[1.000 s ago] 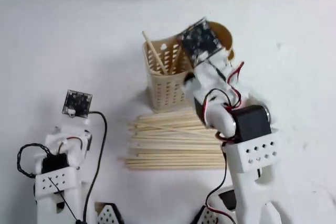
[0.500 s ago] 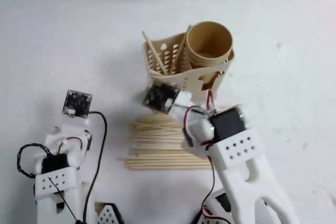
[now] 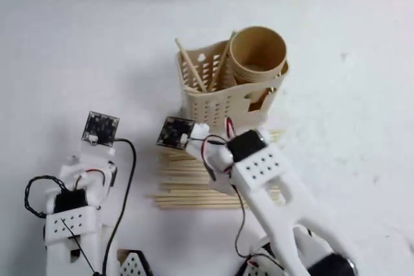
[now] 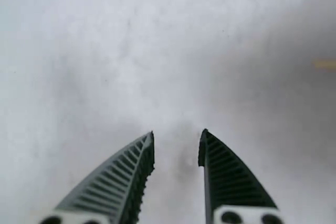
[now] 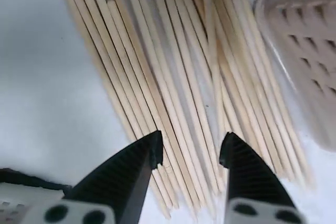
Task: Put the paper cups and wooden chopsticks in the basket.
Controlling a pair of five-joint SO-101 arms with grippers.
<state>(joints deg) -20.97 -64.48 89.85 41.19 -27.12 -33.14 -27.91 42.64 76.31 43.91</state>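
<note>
Chopsticks [image 3: 187, 189] make up the unfinished part of the task; most of them lie in a loose, roughly parallel pile on the counter [image 3: 65, 43], just in front of the basket [image 3: 220, 105]. At far left, the left arm [image 3: 71, 205] stands well apart from the pile. Its jaws are over bare counter with only a narrow gap between them and nothing held. Moving right, the pile spans the middle of the counter, and its far edge lies just beside the foot of the basket. The right arm [image 3: 259, 172] reaches across the pile from the near side. In the right wrist view its jaws are set moderately wide over the sticks [image 5: 178, 77] near one end of the bundle, bracketing several of them with none gripped. Whether the tips touch the wood cannot be told. The basket wall [image 5: 304, 61] shows close beside that end of the pile. Behind, the basket stands upright. Its left part holds a few leaning sticks [image 3: 191, 66], a small share beside the number on the counter. Its right part holds a nested stack of cups [image 3: 259, 53], mouth up. Judged from this layout, the cup half of the task is done. The chopstick half has barely started, with the bulk of the pile yet to be lifted and dropped in. The open right jaws over the pile suggest that a pick of sticks is the step in hand.
</note>
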